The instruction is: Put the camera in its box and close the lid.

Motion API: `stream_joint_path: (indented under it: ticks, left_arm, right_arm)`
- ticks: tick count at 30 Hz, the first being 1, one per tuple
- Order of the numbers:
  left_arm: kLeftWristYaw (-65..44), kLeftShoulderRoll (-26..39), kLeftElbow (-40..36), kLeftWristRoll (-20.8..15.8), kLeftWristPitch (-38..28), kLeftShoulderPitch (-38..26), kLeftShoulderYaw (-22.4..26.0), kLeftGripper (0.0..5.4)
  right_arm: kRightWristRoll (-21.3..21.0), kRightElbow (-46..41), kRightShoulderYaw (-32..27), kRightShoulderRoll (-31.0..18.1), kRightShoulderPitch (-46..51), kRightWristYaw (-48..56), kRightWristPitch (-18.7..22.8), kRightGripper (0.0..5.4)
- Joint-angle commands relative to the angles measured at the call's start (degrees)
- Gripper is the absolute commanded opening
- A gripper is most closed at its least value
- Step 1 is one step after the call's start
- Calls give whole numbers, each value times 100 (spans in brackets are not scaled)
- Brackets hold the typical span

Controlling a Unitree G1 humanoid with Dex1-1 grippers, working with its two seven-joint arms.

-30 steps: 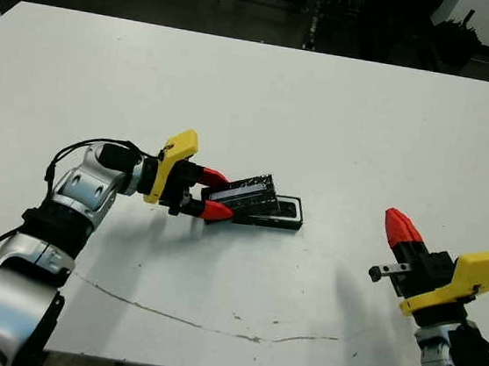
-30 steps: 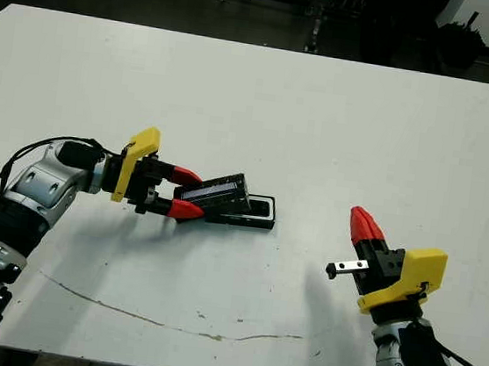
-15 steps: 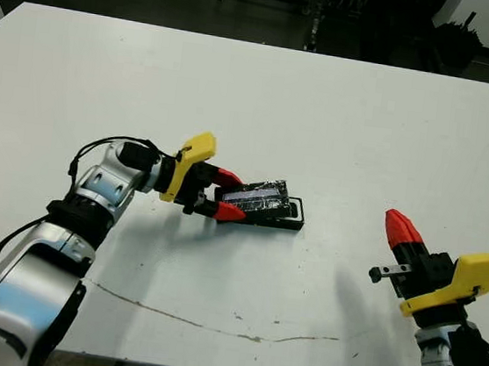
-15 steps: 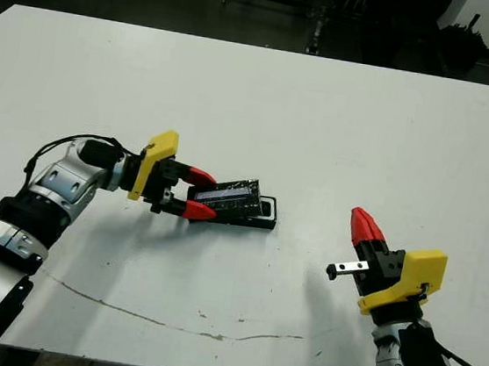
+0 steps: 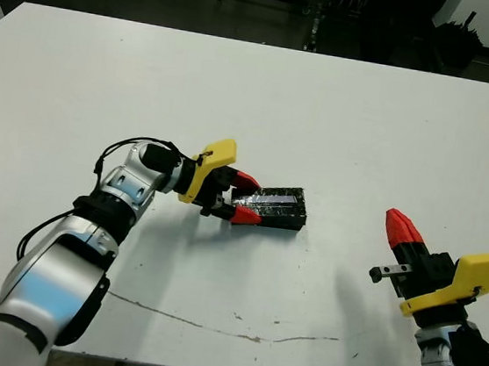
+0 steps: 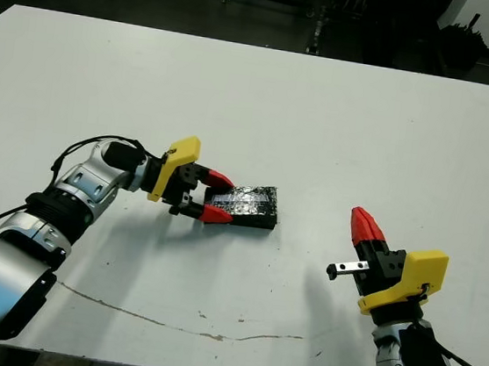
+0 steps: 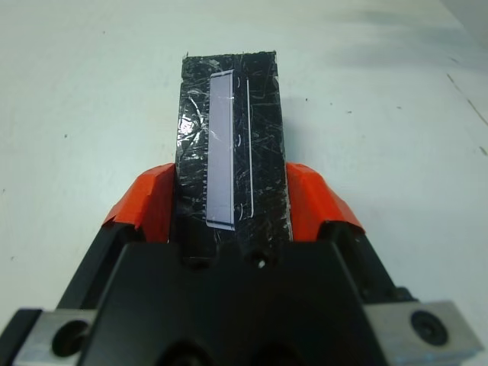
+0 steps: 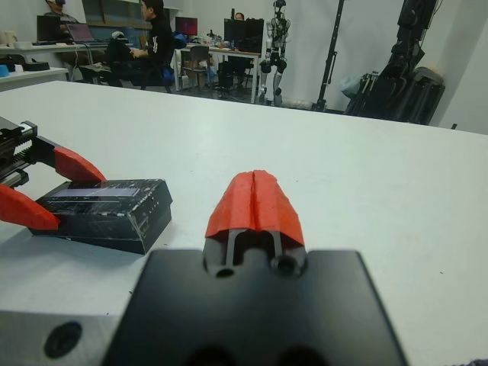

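— Two arms reach over the big white surface [image 5: 342, 106]. What is the biggest thing on it?

— The surface has a thin crack line near its front edge. The left arm [image 5: 129, 192] comes next. It stretches in from the left side, silver and black, with a yellow piece near its end.

— And the right arm?

— Only its end shows, low at the right corner, with a yellow piece too. It is well apart from everything else.

— What is the left tool [image 5: 244, 198] doing?

— Its two red fingers [image 7: 149, 202] are open about as wide as the lid [image 7: 232, 141]. One finger sits on each long side of the lid, right against it, so the tool has hold of the lid's near end.

— What does the lid look like?

— It is flat, black and shiny with wrinkles, and a pale stripe runs along its top. It is still a little raised and askew over the box [image 6: 256, 219], covering it.

— Can you see the box?

— Just its black outer walls under the lid. It sits on the surface near the middle, a bit toward the left.

— Where is the camera?

— I cannot see it. The lid covers the box, so the inside is hidden.

— And the right tool [image 8: 254, 200]?

— Its red fingers are pressed tight together into one point. It has nothing in it.

— Anything else?

— Far behind the surface, people sit at desks with screens.
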Motion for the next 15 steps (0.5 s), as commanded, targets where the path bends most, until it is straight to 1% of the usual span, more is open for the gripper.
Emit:
stream_joint_path:
  ticks: [1, 8, 12, 15]
  left_arm:
    - [3, -273, 228, 197, 84, 85, -169, 315]
    - [25, -460, 386, 302, 75, -35, -207, 315]
    - [26, -577, 483, 371, 64, -98, -208, 315]
    - [17, -632, 549, 433, 49, -142, -226, 315]
  right_arm:
    - [14, 60, -53, -47, 1, 21, -48, 0]
    - [-27, 54, -49, -63, 13, 0, -42, 0]
    - [58, 52, -58, -39, 22, 15, -16, 0]
    - [35, 46, -53, -40, 34, -5, -12, 0]
